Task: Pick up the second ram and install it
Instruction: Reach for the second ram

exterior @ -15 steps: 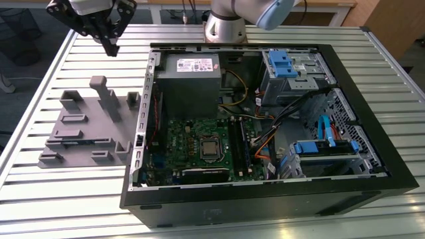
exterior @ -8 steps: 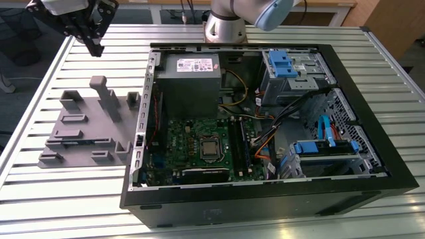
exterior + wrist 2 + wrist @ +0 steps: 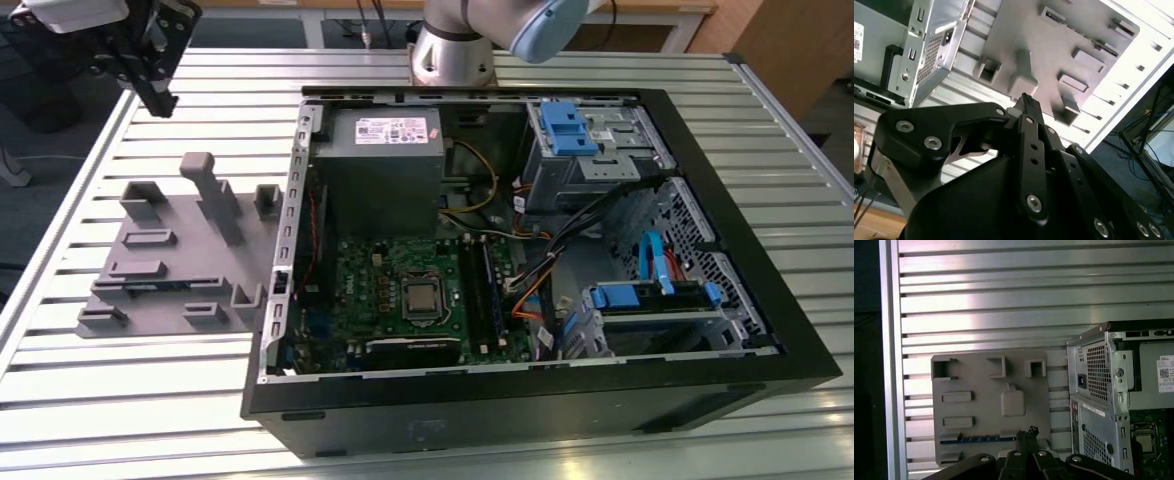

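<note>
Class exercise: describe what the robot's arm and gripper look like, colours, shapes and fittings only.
The arm is a silver-grey tube with a pale blue joint cap. The gripper is matt black: flat angular link plates joined by round silver screw heads, narrowing to a slim tip. A white housing sits above it.

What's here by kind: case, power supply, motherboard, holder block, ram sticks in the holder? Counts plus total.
Computer case: 1
Power supply: 1
Motherboard: 1
Grey holder block: 1
Blue ram stick, lying in the holder block: 1
Total: 5
</note>
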